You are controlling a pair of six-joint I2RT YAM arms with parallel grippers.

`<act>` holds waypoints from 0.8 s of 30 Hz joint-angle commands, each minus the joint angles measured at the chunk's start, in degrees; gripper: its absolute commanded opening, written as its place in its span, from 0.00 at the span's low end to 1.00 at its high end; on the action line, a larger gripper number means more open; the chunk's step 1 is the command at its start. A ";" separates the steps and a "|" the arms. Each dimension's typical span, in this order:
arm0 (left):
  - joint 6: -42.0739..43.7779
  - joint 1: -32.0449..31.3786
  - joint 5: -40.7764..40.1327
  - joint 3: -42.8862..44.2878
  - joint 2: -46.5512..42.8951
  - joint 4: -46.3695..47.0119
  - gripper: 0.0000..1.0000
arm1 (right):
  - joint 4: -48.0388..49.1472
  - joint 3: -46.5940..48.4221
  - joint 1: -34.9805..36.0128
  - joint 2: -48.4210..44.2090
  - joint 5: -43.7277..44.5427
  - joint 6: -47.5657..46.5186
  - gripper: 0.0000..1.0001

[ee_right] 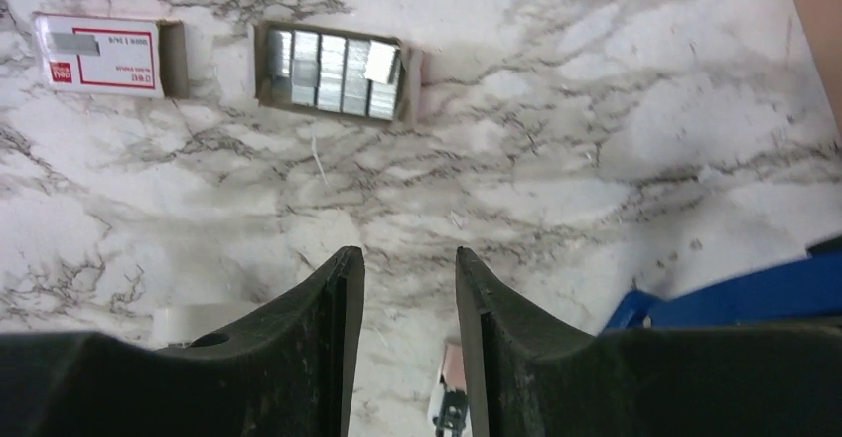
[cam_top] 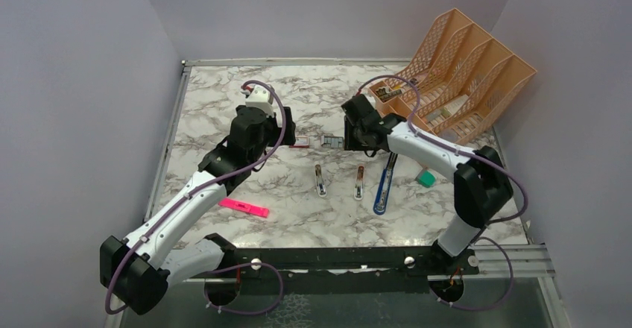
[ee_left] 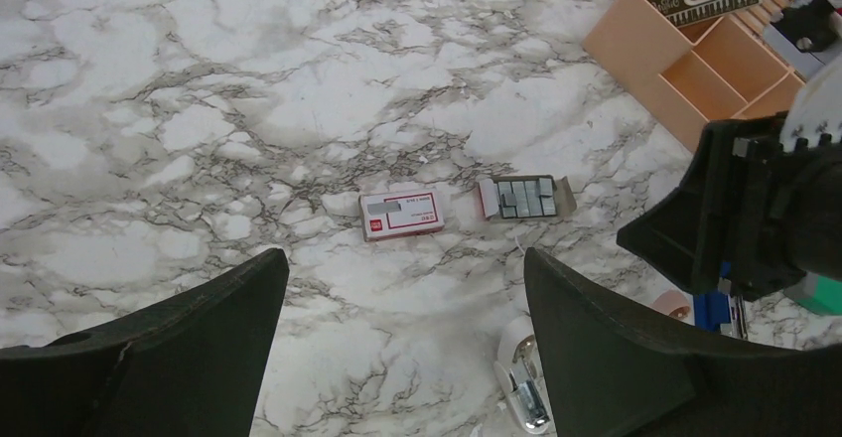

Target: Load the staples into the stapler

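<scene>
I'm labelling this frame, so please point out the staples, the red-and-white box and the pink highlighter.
staples (ee_right: 328, 72), right wrist view, middle of the row of grey blocks.
red-and-white box (ee_right: 99, 55), right wrist view, its printed top face.
pink highlighter (cam_top: 244, 208), top external view, middle of its barrel.

Left arm (cam_top: 186, 201) and right arm (cam_top: 432, 149) stretch forward, wrists tipped down.
Left gripper (ee_left: 405, 258) gapes wide; right gripper (ee_right: 409, 263) has its fingers narrowly parted.

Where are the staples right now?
In the top view, the staples lie mid-table, just right of the red-and-white box, between the two arms.
</scene>
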 commanded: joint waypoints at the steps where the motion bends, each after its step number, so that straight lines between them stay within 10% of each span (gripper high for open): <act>1: -0.66 0.21 -0.50 -0.85 0.42 2.23 0.89 | 1.37 6.83 -0.25 6.38 -0.33 -3.77 0.41; 17: 0.23 0.19 -2.86 -0.51 1.72 1.38 0.89 | -1.89 20.84 -0.27 24.11 4.32 -2.76 0.25; 24: 0.22 0.21 -2.69 -0.50 2.10 1.35 0.89 | -2.75 22.38 -0.40 26.21 5.54 -2.04 0.33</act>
